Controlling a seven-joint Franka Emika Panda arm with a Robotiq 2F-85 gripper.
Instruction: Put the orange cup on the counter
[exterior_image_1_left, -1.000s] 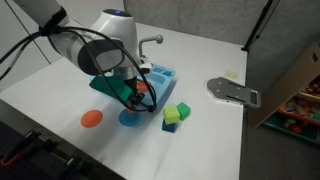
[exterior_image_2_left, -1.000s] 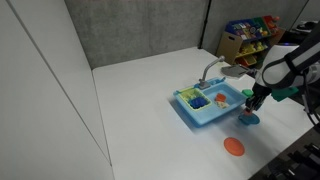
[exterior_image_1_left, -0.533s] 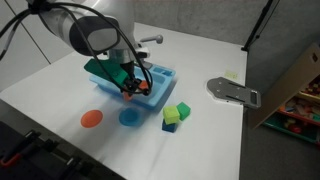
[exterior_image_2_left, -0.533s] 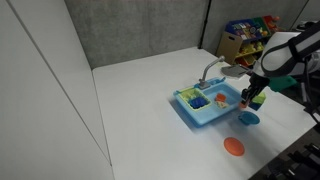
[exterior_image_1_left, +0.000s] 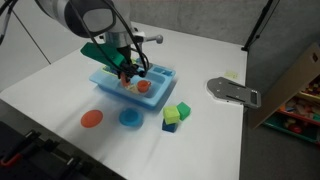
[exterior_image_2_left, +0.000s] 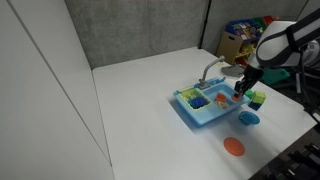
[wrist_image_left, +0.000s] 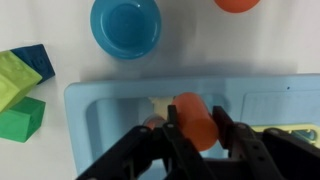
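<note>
Orange cup (exterior_image_1_left: 142, 87) sits at the tip of the gripper (exterior_image_1_left: 133, 82), right over the blue toy sink (exterior_image_1_left: 168, 76), in an exterior view. In an exterior view the gripper (exterior_image_2_left: 240, 90) hangs over one end of the sink (exterior_image_2_left: 190, 117), and we can pick out the cup at its tip. In the wrist view we see 2 fingers (wrist_image_left: 172, 125) pressed on the sides of the cup (wrist_image_left: 195, 120), so we think the gripper has hold of it. The sink's bowl is under it. We think the grab is done. What is left: set the cup on the counter and let go.
</note>
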